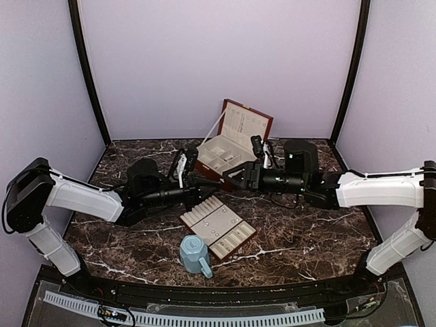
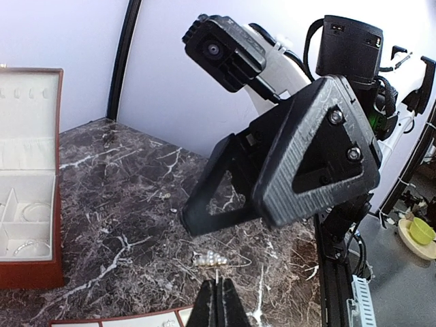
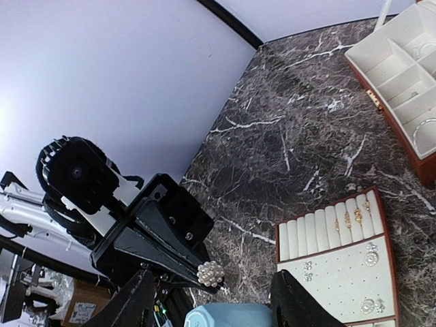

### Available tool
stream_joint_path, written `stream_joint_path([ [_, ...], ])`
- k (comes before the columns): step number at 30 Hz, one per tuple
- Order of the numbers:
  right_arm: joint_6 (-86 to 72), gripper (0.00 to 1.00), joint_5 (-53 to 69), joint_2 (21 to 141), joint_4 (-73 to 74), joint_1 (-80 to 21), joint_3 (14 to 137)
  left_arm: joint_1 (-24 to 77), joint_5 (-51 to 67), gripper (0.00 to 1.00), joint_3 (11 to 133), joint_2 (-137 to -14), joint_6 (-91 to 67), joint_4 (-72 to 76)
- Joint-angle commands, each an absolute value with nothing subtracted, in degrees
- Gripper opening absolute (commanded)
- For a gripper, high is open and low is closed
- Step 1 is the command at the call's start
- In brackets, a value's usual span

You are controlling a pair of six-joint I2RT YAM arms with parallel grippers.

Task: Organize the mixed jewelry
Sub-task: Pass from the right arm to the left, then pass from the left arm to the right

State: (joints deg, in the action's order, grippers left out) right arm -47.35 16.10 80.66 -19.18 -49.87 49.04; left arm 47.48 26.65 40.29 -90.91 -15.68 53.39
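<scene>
My left gripper [image 2: 219, 294] is shut on the thin post of a pearl-cluster stud [image 2: 210, 259], which sticks out past its tips above the marble. In the right wrist view the same pearl-cluster stud [image 3: 210, 273] sits at the tip of the left gripper's black fingers. My right gripper [image 3: 218, 304] faces it, open, one finger on either side of the stud and not touching it. Thin silvery hoops [image 2: 34, 211] lie in the open brown box [image 1: 225, 153]. Gold rings [image 3: 357, 216] and sparkly studs [image 3: 371, 257] sit on the flat tray [image 3: 340, 272].
The light-blue mug [image 1: 194, 253] stands near the tray's [image 1: 218, 227] front corner, just below the two grippers. The box's lid [image 1: 246, 126] stands upright at the back. Both arms meet over the table's middle, left gripper [image 1: 206, 193] against right gripper [image 1: 230, 176].
</scene>
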Motion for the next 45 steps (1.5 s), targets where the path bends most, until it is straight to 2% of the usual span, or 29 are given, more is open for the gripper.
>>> stream_joint_path([
  [1,-49.09,0.56,21.97,82.39,-20.75,-49.74,52.33,48.58,23.59,0.00,39.63,-88.04,-11.09,54.81],
  [22,-47.65,0.33,23.95,85.12,-20.35,-50.01,54.31,49.79,22.79,0.00,39.81,-87.36,-9.78,52.85],
  [45,-44.67,0.20,22.16,85.44,-16.33,-50.53,55.61,50.00,22.35,0.00,40.32,-87.98,-9.91,52.23],
])
